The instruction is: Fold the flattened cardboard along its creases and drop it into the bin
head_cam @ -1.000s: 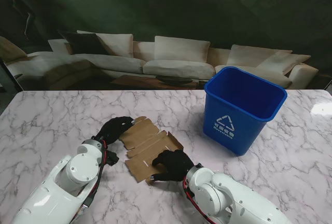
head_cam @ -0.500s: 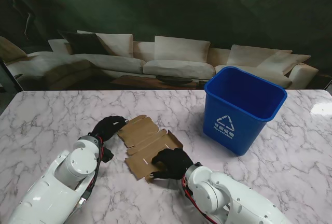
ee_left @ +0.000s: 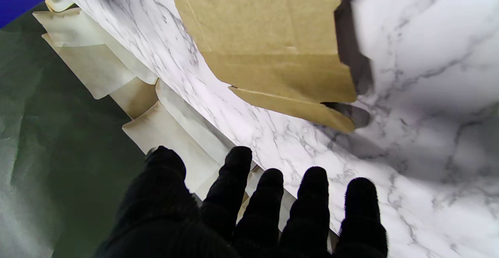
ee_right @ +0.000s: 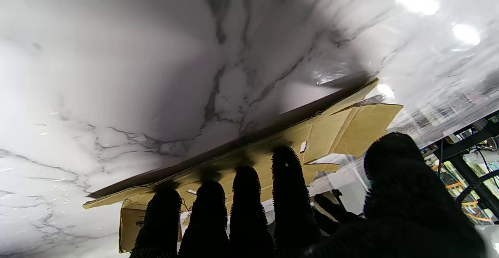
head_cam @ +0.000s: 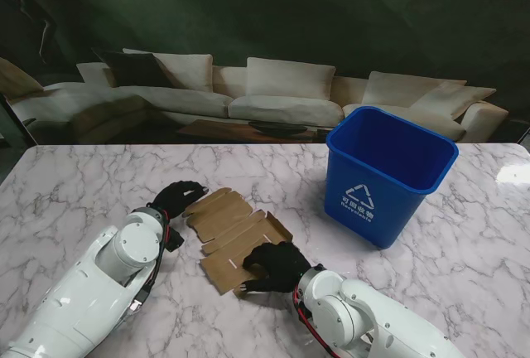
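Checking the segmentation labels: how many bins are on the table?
1. The blue bin stands upright on the table's right side, farther from me than the cardboard and apart from it. No other bin shows; the arms might hide something small.

Both arms are smooth, shiny white, with big round joints. The left hand and the right hand are black and look like knitted gloves with five fingers. Thin red and black cables run at each wrist.

Lab mock-up, printed sofa backdrop (creased fabric), marble table, equipment racks
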You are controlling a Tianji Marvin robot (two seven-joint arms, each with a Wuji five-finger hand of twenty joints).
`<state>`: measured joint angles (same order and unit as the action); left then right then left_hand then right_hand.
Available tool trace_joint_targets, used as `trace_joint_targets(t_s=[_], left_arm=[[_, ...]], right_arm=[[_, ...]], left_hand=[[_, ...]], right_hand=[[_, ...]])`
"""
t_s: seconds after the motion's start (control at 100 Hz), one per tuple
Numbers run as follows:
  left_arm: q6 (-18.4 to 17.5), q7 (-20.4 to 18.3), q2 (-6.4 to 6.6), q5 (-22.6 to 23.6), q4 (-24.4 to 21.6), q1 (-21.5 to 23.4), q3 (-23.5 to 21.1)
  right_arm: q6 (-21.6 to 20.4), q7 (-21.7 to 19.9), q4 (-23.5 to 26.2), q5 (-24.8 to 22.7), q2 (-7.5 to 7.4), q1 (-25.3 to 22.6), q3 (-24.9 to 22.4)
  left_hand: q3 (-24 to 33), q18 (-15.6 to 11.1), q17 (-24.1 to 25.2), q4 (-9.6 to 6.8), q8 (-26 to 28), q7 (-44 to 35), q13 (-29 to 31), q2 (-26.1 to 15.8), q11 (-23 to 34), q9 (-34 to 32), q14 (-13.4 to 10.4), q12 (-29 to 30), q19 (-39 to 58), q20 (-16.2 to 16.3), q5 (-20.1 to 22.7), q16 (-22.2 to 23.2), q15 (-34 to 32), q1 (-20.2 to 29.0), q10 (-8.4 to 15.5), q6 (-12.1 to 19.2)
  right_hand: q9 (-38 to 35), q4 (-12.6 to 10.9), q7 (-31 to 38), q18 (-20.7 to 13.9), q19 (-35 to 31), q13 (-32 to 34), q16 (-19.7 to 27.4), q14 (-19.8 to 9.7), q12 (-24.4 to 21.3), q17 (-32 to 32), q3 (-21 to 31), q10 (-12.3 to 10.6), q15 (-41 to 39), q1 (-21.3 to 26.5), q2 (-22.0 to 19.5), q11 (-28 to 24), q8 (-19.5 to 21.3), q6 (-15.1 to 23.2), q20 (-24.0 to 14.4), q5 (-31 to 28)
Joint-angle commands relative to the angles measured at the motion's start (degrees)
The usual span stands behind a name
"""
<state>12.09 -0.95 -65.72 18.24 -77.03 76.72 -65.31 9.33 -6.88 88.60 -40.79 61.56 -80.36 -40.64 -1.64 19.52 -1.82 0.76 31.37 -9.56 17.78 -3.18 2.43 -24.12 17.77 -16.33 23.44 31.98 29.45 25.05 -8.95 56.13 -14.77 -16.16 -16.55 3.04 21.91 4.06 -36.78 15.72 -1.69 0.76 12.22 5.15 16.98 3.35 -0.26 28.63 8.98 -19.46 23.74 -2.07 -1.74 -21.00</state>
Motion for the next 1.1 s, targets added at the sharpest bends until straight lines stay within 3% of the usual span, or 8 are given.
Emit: trace_joint_targets(t_s=[0.0,0.23,0.37,0.61,0.76,0.88,1.09], left_arm=[[0.7,-1.1,-0.55,-0.9,1.0,-1.2,0.6],[1.1,-1.6,-0.87,-2.0,3.7,-3.2,3.2],[1.2,-2.7,-0.8,-2.0,5.2,-4.5,4.6],[2.1,-4.2,-0.74,-2.7,6.4,-5.6,5.8],[2.8,-5.5,-0.71,-4.3,6.2,-5.8,6.2],[3.6,-7.3,-0.55,-5.8,5.9,-5.9,6.7],[3.7,-9.3,-0.29,-7.8,4.4,-5.5,7.0]], right_arm=[[0.2,-1.0,-1.2,0.0,-0.35,-1.2,0.6],[0.3,-0.8,-1.6,0.5,-0.21,-1.0,0.9],[0.4,-0.6,-2.0,0.8,-0.14,-0.9,1.1],[0.3,-0.3,-2.6,0.9,0.0,-0.4,1.4],[0.3,-0.2,-2.9,1.0,0.05,-0.2,1.6],[0.4,0.0,-3.2,1.1,0.14,0.1,1.8],[1.0,0.3,-4.5,1.5,0.42,1.3,2.6]], left_hand=[[-0.6,-1.1,0.0,0.25,-0.9,0.8,-1.8,-3.0,0.3,2.4,-1.4,0.0,-2.1,-0.7,-1.3,-0.7,1.1,-1.3,1.1,1.0],[-0.6,-0.9,-1.0,0.34,-1.6,1.9,-3.2,-3.2,-0.6,5.0,-1.5,0.7,-6.6,0.2,-4.2,-1.6,2.2,-2.0,1.8,1.4],[-0.6,-1.4,-2.4,0.46,-2.0,2.2,-4.7,-3.3,-0.8,6.3,0.0,1.9,-10.9,0.6,-5.3,-4.6,3.4,-2.6,1.6,1.4],[-0.6,-1.6,-4.8,0.53,-2.3,2.4,-3.6,-3.5,-1.0,7.2,2.9,2.0,-10.8,1.3,-5.8,-5.3,2.3,-2.9,1.2,1.1],[-0.7,-0.8,-8.1,0.57,-2.6,2.8,1.2,-3.7,-0.9,7.4,4.7,1.9,-6.5,4.9,-6.6,-3.6,-1.4,-2.8,0.8,0.9],[-0.7,-0.6,-7.0,0.57,-3.0,3.0,3.1,-3.8,-0.9,7.2,5.4,1.9,0.3,7.1,-7.1,-1.9,-3.0,-2.8,0.4,0.8],[-0.6,-0.9,-3.8,0.55,-3.3,3.2,4.6,-3.8,-0.9,7.1,5.7,1.9,11.3,4.6,-7.6,-0.4,-4.2,-2.8,0.2,0.8]], right_hand=[[-2.4,-1.0,2.1,1.4,-2.7,1.5,-0.4,-0.3,1.3,-1.2,-1.1,2.6,1.1,0.7,-2.0,-3.4,-0.1,-1.3,-0.8,-2.1],[-2.4,-1.0,2.2,1.4,-2.5,1.5,-0.4,-0.3,1.3,-1.1,-1.2,2.5,1.1,0.9,-2.1,-3.5,-0.1,-1.1,-0.7,-2.1],[-2.4,-1.0,2.3,1.4,-2.5,1.4,-0.4,-0.4,1.4,-1.1,-1.3,2.6,1.1,1.0,-2.1,-3.6,-0.1,-1.3,-0.6,-2.1],[-2.4,-1.1,2.4,1.4,-2.5,1.5,-0.4,-0.3,1.4,-1.1,-1.4,2.6,1.1,1.1,-2.0,-3.7,-0.1,-1.3,-0.5,-2.1],[-2.3,-1.1,2.4,1.4,-2.5,1.4,-0.4,-0.3,1.4,-1.1,-1.4,2.7,1.1,1.1,-2.0,-3.6,-0.1,-1.3,-0.5,-2.1],[-2.2,-1.1,2.4,1.4,-2.5,1.4,-0.4,-0.2,1.4,-1.1,-1.4,2.6,1.1,1.1,-2.1,-3.6,-0.1,-1.2,-0.4,-2.1],[-2.2,-1.1,2.5,1.4,-2.4,1.4,-0.3,-0.3,1.4,-1.1,-1.5,2.6,1.1,1.1,-2.1,-3.7,-0.1,-1.2,-0.4,-2.0]])
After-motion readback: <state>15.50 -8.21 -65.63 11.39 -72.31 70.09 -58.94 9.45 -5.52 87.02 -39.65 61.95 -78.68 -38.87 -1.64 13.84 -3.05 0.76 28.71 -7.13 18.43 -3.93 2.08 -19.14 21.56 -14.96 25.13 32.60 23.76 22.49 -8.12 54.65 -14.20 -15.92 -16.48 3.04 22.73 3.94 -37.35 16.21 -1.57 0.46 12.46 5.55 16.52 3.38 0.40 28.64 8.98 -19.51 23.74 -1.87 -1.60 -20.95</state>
